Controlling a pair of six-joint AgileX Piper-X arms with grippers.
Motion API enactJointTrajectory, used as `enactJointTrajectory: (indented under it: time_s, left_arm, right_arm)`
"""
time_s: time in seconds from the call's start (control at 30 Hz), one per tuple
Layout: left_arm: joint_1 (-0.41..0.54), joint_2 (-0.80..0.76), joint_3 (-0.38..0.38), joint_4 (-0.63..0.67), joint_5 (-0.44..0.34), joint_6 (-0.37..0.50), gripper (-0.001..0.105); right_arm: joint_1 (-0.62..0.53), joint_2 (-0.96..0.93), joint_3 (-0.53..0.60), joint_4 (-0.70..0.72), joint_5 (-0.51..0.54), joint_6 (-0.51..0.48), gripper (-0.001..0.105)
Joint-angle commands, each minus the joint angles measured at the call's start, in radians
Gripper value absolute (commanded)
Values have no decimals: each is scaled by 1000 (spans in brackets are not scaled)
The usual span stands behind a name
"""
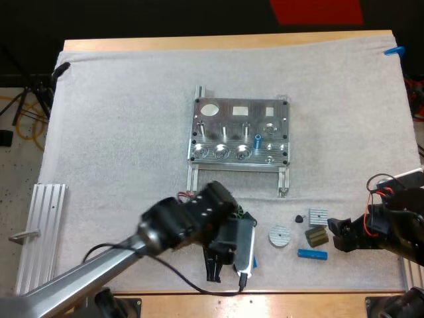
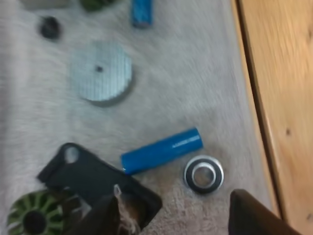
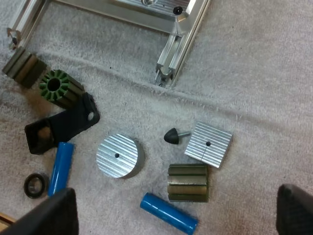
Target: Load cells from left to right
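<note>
Left gripper (image 2: 172, 198) over 1 blue cell (image 2: 161, 151)
Fingers apart; the cell lies just ahead of them, untouched, beside a metal ring (image 2: 203, 174).

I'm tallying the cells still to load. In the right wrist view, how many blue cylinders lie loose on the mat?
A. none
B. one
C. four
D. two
D: one blue cylinder lies beside the black bracket, and a second blue cylinder lies next to the dark ribbed block.
</note>
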Motion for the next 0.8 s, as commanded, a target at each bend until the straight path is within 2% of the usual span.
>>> enactJointTrajectory:
  time_s: [0.0,0.03,0.17,0.3,0.5,0.67,0.77]
  left_arm:
    - [-21,28,-4,-3,-36,65,49]
    - [-30,37,-4,-3,-43,86,49]
    - [-85,123,-4,-62,-186,195,49]
    - [-109,193,-4,-137,-256,282,49]
    - [-110,257,-4,-200,-265,349,49]
    - [-110,290,-4,-262,-265,357,49]
    - [-110,304,-4,-255,-272,360,49]
  right_arm:
    - [0,-7,0,0,0,4,79]
    - [0,-7,0,0,0,4,79]
    - [0,-7,0,0,0,4,79]
    - [0,-7,0,0,0,1,79]
    - [0,-7,0,0,0,-18,79]
    - [0,-7,0,2,0,-31,79]
    - [0,-7,0,10,0,-41,79]
